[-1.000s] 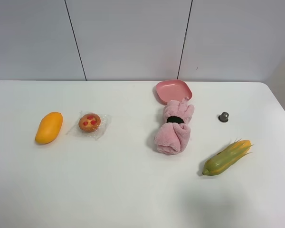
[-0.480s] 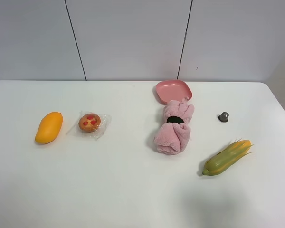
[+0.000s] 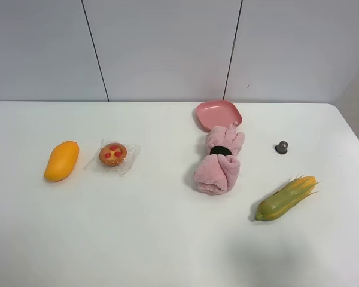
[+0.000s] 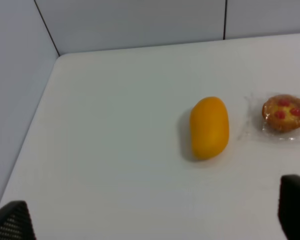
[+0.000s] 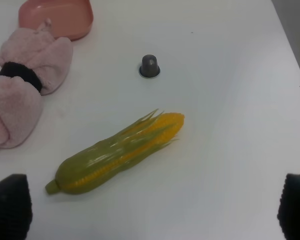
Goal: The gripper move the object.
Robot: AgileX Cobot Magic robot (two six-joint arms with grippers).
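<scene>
Right now your mango (image 3: 61,160) lies on the white desk (image 3: 137,227) at its left side, just beside the plastic-wrapped pastry (image 3: 113,154) and not touching it. Your left pincer (image 4: 150,222) hangs above and short of the mango, fingertips spread wide at the frame corners, gripping nothing. Your right pincer (image 5: 152,210) is likewise spread wide and empty, above and short of the corn cob (image 5: 115,152). Farther back you have the pink cloth bundle (image 3: 219,160) touching the pink plate (image 3: 218,113), and a small grey capsule (image 3: 281,146) standing alone.
</scene>
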